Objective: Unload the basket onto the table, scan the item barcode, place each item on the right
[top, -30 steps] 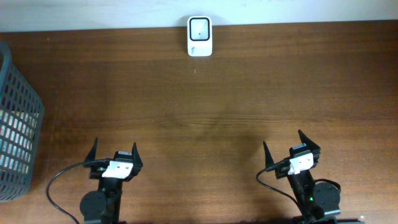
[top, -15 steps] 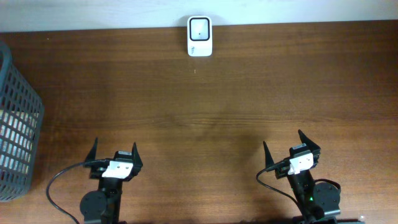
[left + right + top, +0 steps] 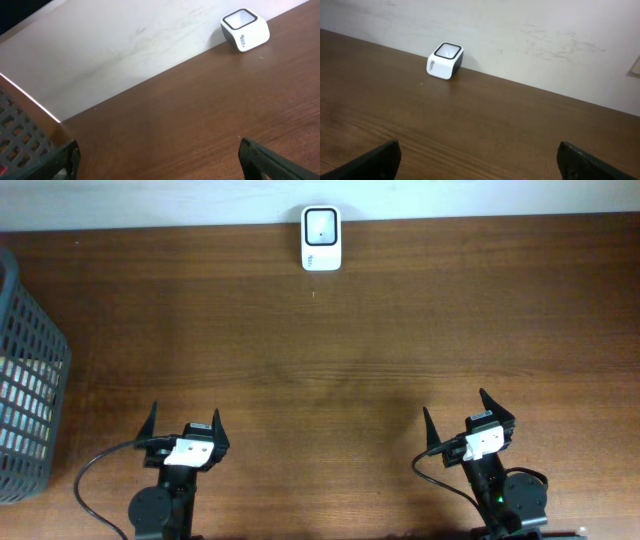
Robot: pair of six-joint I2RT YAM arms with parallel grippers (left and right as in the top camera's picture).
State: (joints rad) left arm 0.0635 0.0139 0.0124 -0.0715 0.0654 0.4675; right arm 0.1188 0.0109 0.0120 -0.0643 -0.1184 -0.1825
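Observation:
A white barcode scanner (image 3: 321, 238) with a dark square window stands at the table's far edge, in the middle. It appears far ahead in the left wrist view (image 3: 245, 30) and the right wrist view (image 3: 445, 61). No single item shows plainly; pale and teal shapes show through the mesh of the basket (image 3: 25, 370). My left gripper (image 3: 185, 415) sits at the near left, open and empty (image 3: 157, 145). At the near right my right gripper (image 3: 455, 404) is open and empty too (image 3: 477, 146).
The dark grey mesh basket (image 3: 20, 135) stands at the table's left edge, just left of my left gripper. The brown wooden table (image 3: 320, 350) lies between the grippers and the scanner. A pale wall (image 3: 125, 45) runs behind the scanner.

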